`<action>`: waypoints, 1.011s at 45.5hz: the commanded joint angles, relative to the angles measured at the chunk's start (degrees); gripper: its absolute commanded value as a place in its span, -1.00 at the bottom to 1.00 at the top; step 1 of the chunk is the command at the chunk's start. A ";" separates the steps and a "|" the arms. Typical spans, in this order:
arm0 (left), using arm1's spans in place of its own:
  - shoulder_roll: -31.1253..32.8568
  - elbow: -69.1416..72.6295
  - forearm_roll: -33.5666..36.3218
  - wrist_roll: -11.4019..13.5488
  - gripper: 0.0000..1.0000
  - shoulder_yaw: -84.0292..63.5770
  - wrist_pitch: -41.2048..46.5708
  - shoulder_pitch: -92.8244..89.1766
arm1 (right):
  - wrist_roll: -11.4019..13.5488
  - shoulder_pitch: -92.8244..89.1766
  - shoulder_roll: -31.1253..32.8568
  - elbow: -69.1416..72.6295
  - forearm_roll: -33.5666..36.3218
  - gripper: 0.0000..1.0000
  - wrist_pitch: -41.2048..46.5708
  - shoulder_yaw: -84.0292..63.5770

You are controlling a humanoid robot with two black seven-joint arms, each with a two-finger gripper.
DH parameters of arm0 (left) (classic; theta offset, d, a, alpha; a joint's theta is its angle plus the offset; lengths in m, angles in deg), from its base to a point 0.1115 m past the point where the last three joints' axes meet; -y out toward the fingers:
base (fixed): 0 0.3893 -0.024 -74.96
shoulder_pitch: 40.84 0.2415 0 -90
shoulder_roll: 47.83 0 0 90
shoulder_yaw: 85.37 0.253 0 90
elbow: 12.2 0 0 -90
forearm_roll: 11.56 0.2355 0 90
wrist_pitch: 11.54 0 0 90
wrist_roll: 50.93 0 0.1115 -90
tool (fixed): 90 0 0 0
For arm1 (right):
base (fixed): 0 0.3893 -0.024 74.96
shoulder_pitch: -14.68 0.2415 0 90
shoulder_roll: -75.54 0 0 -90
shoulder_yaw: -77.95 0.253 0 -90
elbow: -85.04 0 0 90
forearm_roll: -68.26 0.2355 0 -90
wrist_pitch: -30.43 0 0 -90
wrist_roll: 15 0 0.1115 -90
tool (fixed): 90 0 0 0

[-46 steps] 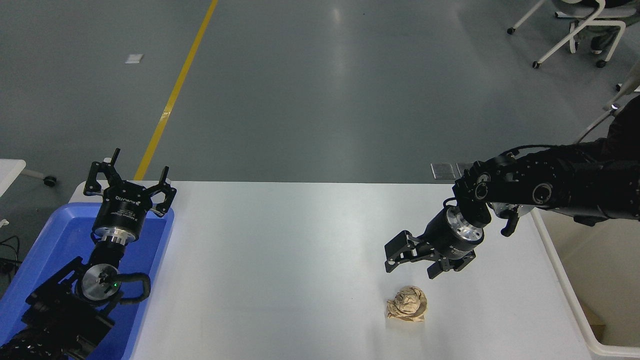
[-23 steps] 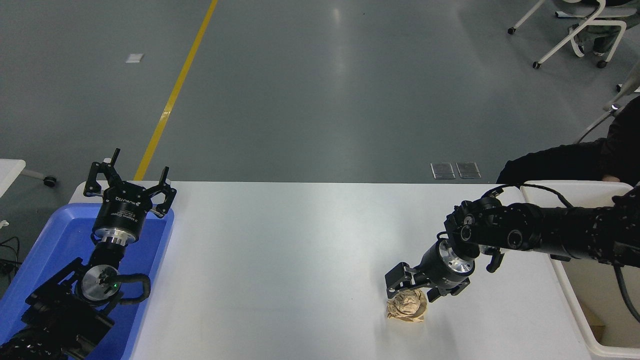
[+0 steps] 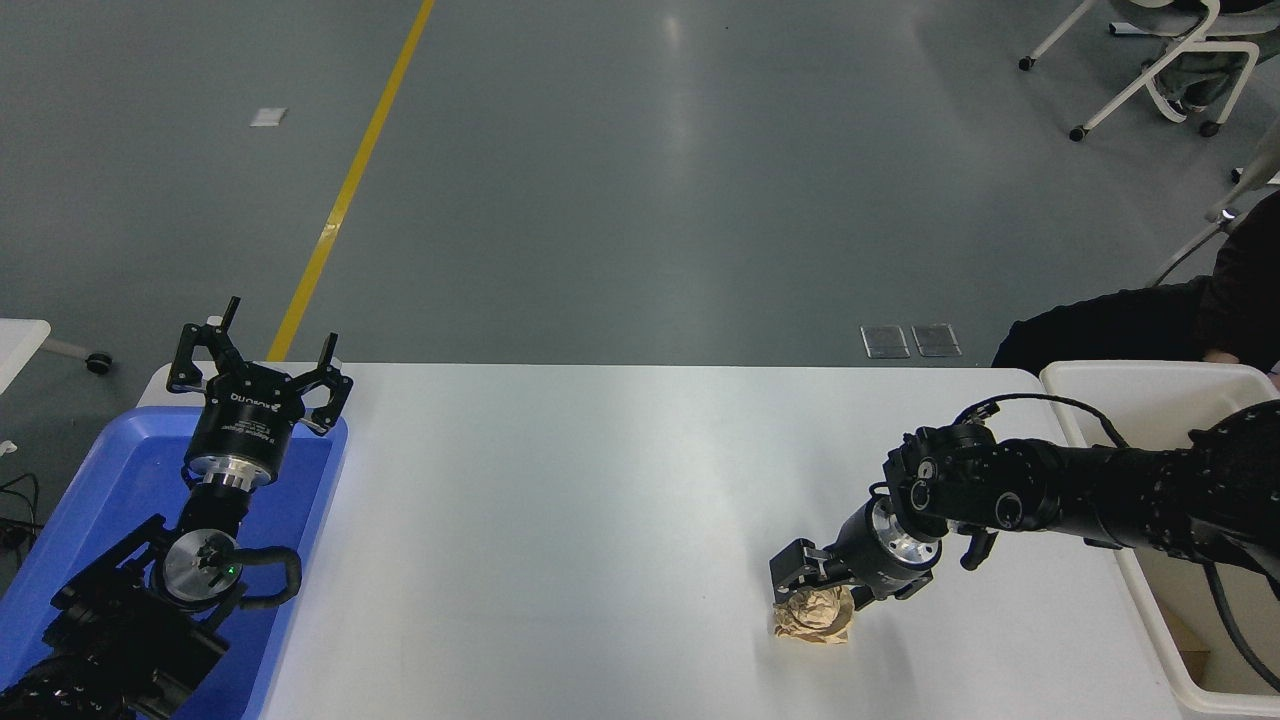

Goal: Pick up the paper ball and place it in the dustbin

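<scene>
The tan-brown paper ball [image 3: 818,618] lies on the white table [image 3: 560,500] at the front right. My right gripper [image 3: 822,590] is low over it, closing, with one finger at the ball's left and the other at its right. The gripper hides the top of the ball. The off-white dustbin [image 3: 1140,372] stands at the table's right edge, and my right arm passes over its near rim. My left gripper [image 3: 260,345] is open and parked at the lower left over the blue tray.
A shallow blue tray [image 3: 110,470] sits at the table's left end under the left arm. A person's dark sleeve [image 3: 1100,325] rests behind the dustbin at the far right. A white chair [image 3: 1160,60] stands on the floor at the top right.
My right gripper has come down and toward me from above the table onto the paper ball, fingers now on either side of it. The ball and the left arm have not moved.
</scene>
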 commanded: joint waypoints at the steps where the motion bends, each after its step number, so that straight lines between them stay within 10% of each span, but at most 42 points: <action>1: 0.00 0.00 0.00 0.00 1.00 0.03 0.01 0.00 | -0.09 3.08 2.00 1.70 -0.65 -1.00 0.21 -0.97; 29: 0.00 0.00 0.00 0.00 1.00 -0.14 0.01 0.18 | -0.09 48.15 20.72 30.34 7.26 -1.00 6.89 -20.73; 46: 0.00 0.00 0.00 0.00 1.00 -0.14 0.01 0.18 | 0.00 80.60 21.08 43.89 12.54 -1.00 11.02 -35.50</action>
